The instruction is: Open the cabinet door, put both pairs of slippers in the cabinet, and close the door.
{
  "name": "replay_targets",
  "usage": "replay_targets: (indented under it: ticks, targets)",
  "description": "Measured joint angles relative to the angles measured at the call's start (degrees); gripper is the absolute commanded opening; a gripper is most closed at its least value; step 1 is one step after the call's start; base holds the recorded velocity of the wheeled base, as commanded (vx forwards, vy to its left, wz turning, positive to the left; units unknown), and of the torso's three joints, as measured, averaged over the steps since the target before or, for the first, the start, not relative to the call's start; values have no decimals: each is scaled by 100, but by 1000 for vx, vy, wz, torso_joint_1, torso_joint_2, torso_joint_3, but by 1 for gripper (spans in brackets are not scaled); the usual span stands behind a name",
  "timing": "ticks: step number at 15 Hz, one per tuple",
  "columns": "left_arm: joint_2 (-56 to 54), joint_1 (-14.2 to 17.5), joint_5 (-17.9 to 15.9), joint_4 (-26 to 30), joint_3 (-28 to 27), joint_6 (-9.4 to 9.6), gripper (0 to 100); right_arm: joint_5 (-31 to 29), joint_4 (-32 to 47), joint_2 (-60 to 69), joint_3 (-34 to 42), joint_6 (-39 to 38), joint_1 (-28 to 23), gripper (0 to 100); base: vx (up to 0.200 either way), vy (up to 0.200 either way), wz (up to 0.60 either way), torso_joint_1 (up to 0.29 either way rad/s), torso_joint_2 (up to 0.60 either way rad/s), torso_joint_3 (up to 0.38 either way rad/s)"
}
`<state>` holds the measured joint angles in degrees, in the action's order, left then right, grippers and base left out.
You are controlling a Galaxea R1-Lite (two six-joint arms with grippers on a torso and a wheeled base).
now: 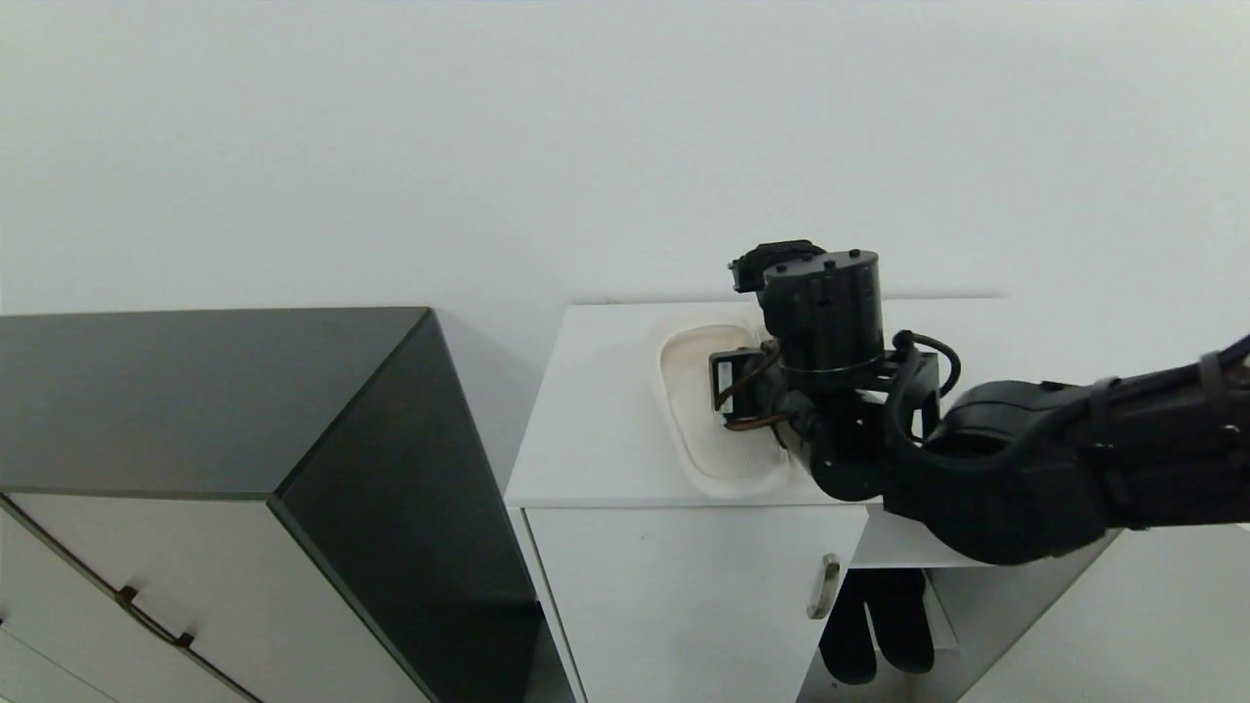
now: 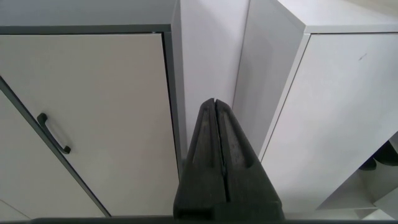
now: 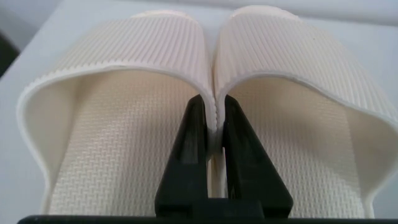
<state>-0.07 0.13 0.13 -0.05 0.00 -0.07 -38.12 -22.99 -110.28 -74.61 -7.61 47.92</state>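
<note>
Dark-topped cabinet stands left, with a narrow gap between it and the white cabinet on the right. The white top's left part is bare. Its left door faces front, with the handle at its right edge. The compartment to the right is open, with black slippers inside. Cream ribbed slippers lie side by side on the white top. Right gripper pinches their two touching inner strap edges, fingers almost together. Left gripper hangs low by the gap, fingers pressed together, holding nothing.
</note>
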Motion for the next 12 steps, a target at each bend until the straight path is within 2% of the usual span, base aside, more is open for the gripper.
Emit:
replay_targets:
  ticks: [4, 6, 8, 12]
  targets:
    - [0, 2, -6, 0, 0, 0, 0, 790, -449, 1083, 1723, -18, 122, 0, 0, 0, 0, 0, 0, 0]
    - [0, 2, -6, 2, 0, 0, 0, 941, -689, 1618, 2321, -5, 277, 0, 0, 0, 0, 0, 0, 0]
    - [0, 2, -6, 0, 0, 0, 0, 979, -735, 1981, 2619, -5, 464, 0, 0, 0, 0, 0, 0, 0]
    - [0, 7, -6, 0, 0, 0, 0, 983, -744, 2172, 2754, -5, 535, 0, 0, 0, 0, 0, 0, 0]
